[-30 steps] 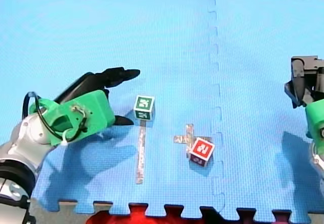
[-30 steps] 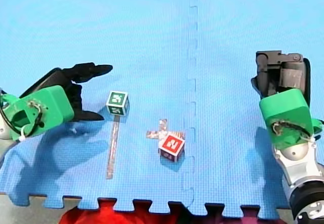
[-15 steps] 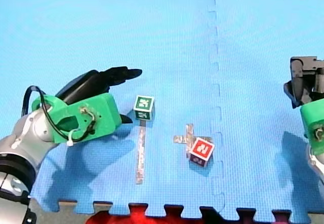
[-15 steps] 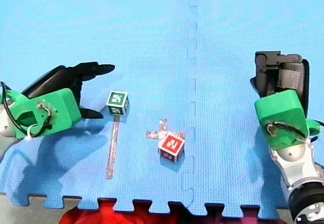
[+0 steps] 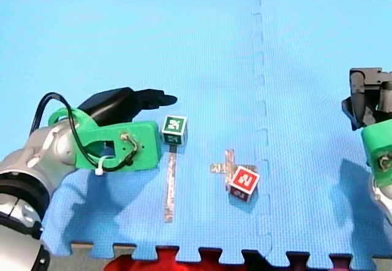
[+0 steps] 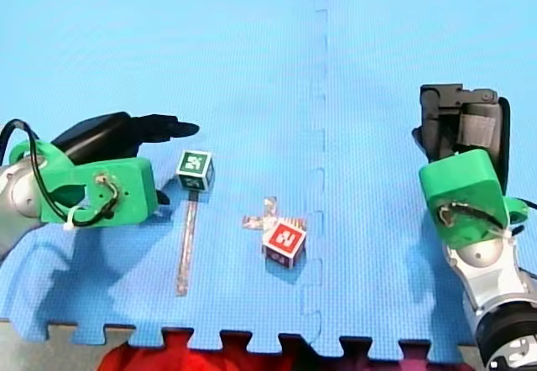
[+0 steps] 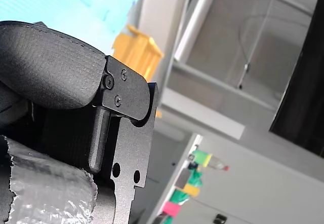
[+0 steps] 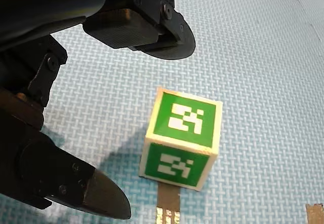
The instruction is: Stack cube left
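Note:
A green cube (image 5: 174, 130) with a white pattern sits upright on the blue foam mat (image 5: 202, 50), left of centre. A red cube (image 5: 244, 182), turned at an angle, lies nearer the front and to the right of it. My left hand (image 6: 174, 159) is just left of the green cube, one black finger reaching past the cube's far side, not touching it. The second wrist view shows that hand (image 8: 139, 120) with the green cube (image 8: 182, 138) lying free between and beyond its fingertips (image 8: 172, 36). My right hand (image 6: 461, 123) is far off at the mat's right side and holds nothing.
A silver tape strip (image 5: 169, 188) runs from the green cube toward the front edge. A small tape cross (image 5: 223, 167) lies beside the red cube. A jigsaw seam (image 5: 263, 111) splits the mat. Red cloth (image 5: 159, 262) shows beyond the front edge.
My left hand has slid right toward the green cube and its wrist has turned slightly. Both cubes are where they were. The right hand has barely shifted.

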`<action>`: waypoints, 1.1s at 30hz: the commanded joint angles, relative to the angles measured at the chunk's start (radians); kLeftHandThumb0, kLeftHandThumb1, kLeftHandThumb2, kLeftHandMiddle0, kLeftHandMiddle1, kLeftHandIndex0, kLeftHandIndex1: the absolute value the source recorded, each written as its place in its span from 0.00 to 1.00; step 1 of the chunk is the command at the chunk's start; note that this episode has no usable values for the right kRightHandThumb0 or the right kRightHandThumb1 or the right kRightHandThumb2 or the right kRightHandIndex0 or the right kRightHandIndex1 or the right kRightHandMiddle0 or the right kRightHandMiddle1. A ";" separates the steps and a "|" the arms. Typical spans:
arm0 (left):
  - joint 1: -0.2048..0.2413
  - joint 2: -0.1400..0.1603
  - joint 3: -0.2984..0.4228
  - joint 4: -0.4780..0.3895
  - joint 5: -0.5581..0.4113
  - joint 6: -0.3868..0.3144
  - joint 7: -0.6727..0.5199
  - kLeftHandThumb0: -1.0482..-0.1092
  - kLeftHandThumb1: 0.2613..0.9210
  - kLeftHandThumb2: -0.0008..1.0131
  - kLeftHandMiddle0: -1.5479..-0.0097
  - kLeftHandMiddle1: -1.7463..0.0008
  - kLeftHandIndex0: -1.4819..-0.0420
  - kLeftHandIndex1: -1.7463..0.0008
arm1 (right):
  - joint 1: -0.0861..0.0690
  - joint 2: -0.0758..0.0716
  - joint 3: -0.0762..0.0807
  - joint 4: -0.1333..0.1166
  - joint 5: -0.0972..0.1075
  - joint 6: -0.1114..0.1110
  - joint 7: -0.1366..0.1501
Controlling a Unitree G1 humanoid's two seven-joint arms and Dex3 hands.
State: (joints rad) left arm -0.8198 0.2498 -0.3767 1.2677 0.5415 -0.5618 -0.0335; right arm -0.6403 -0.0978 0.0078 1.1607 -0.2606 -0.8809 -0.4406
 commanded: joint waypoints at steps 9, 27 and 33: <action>-0.007 -0.011 -0.016 -0.005 0.000 0.012 -0.005 0.77 0.70 0.00 0.47 0.00 0.67 0.99 | 0.003 -0.011 -0.003 -0.017 0.004 0.002 -0.001; 0.007 -0.028 -0.020 0.001 -0.001 0.019 0.053 0.45 0.67 0.00 0.42 0.00 0.51 0.97 | 0.018 -0.014 -0.005 -0.022 0.008 -0.013 0.011; 0.008 -0.029 -0.017 0.007 -0.005 0.022 0.058 0.49 0.66 0.00 0.40 0.00 0.44 0.96 | 0.022 -0.013 -0.006 -0.029 0.007 -0.024 0.008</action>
State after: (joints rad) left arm -0.8140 0.2184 -0.3940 1.2703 0.5376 -0.5420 0.0230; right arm -0.6235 -0.1057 0.0048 1.1352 -0.2591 -0.9004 -0.4311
